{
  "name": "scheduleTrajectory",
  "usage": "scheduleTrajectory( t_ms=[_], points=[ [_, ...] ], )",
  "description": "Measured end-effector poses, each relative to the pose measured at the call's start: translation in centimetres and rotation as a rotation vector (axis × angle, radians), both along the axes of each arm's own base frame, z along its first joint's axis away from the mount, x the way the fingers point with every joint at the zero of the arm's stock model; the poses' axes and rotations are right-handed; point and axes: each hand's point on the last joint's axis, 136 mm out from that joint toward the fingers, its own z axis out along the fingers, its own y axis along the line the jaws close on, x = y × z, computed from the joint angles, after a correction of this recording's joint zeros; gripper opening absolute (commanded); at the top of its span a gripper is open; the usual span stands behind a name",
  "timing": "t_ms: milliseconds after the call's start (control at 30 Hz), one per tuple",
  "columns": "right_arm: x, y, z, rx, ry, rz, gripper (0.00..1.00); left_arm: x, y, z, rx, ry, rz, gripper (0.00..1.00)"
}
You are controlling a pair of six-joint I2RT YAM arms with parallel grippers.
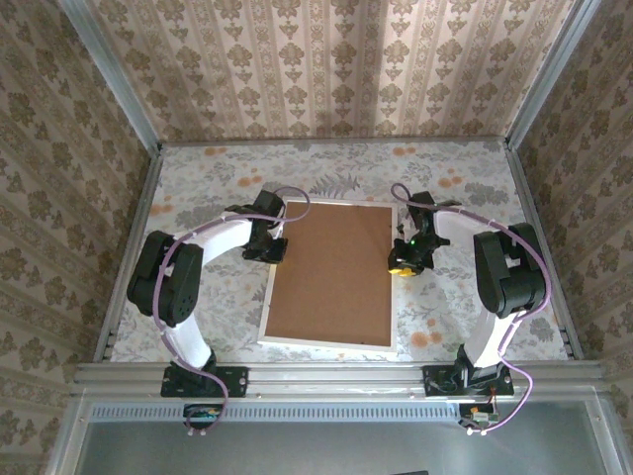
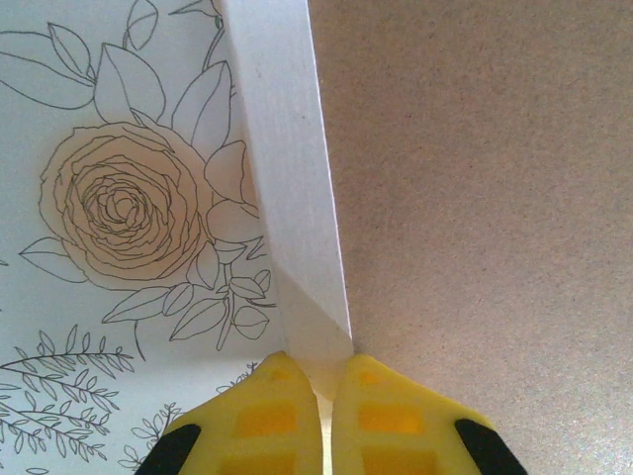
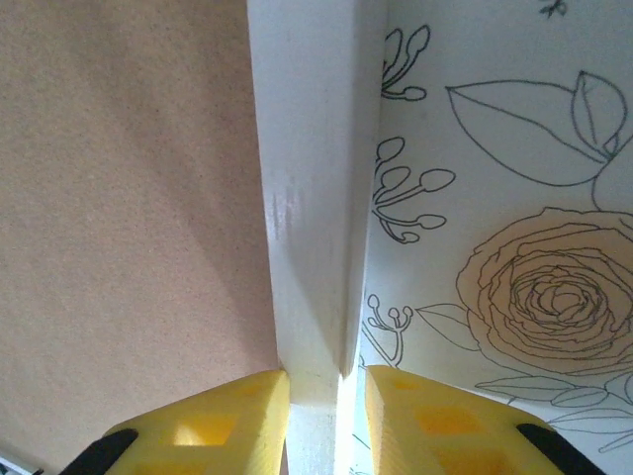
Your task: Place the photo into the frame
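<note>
The frame (image 1: 326, 343) lies flat on the table (image 1: 198, 188) directly between our two grippers, its long axis running from the arm bases toward the far wall. A brown board (image 1: 336, 272) covers its opening, so we cannot tell whether the photo lies under it.

The left gripper (image 2: 316, 361) has its yellow fingers squeezed together. Their tips are against the frame's white left rail, and the board is just past that rail on the inner side. The right gripper (image 3: 326, 374) has a finger on each side of the right rail and is opening. The board is on its inner side and the flowered table on its outer side.

Neither arm is nearer, since each is already at its own rail on the far half of the frame. We judge that any lift or shift of the frame needs both ends to move together along that long axis.

The table is flat and printed with flowers. Papered walls (image 1: 326, 59) close it in on three sides, and there is little room outside each gripper.
</note>
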Motion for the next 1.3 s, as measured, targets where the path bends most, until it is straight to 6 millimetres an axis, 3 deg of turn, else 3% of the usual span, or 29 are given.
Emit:
scheduleTrajectory(
  t_ms=[767, 900, 1000, 1167, 1300],
  points=[
    [0.1, 1.0, -0.2, -0.279, -0.036, 0.074, 0.33, 0.1, 0.2, 0.0, 0.012, -0.005, 0.003, 0.06],
    [0.2, 0.8, 0.5, -0.283, -0.051, 0.081, 0.37, 0.1, 0.2, 0.0, 0.014, -0.007, 0.003, 0.06],
    [0.2, 0.9, 2.1, -0.229, -0.083, 0.072, 0.38, 0.1, 0.3, 0.0, 0.016, -0.008, 0.003, 0.06],
    [-2.2, 0.7, 4.8, -0.109, -0.112, 0.041, 0.34, 0.1, 0.3, 0.0, 0.016, -0.008, 0.004, 0.06],
    [-5.4, 0.5, 3.3, -0.072, -0.034, 0.037, 0.32, 0.1, 0.3, 0.0, 0.016, -0.008, 0.004, 0.06]
  ],
)
